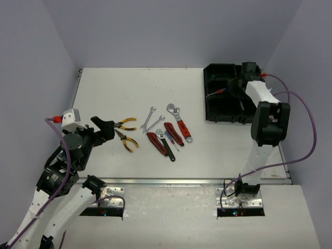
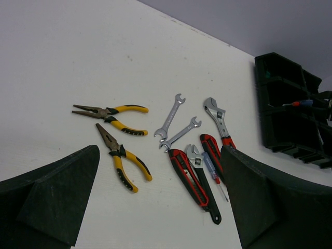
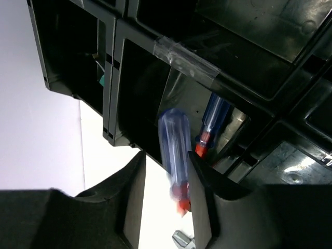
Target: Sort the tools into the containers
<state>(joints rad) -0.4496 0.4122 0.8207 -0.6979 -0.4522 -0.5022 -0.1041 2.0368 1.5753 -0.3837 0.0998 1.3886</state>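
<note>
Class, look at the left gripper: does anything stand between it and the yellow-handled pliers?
Nothing visible does. The left gripper is open, and only bare table lies between its fingers and the two yellow-handled pliers.

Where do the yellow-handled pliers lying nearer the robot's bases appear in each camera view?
Top external: the nearer pliers lie left of centre, just below the other pliers.
Left wrist: left of centre, again below the other pair, nose pointing up-left.
Right wrist: not in it.
Shared landmark: the black organiser tray, seen in all three views.
</note>
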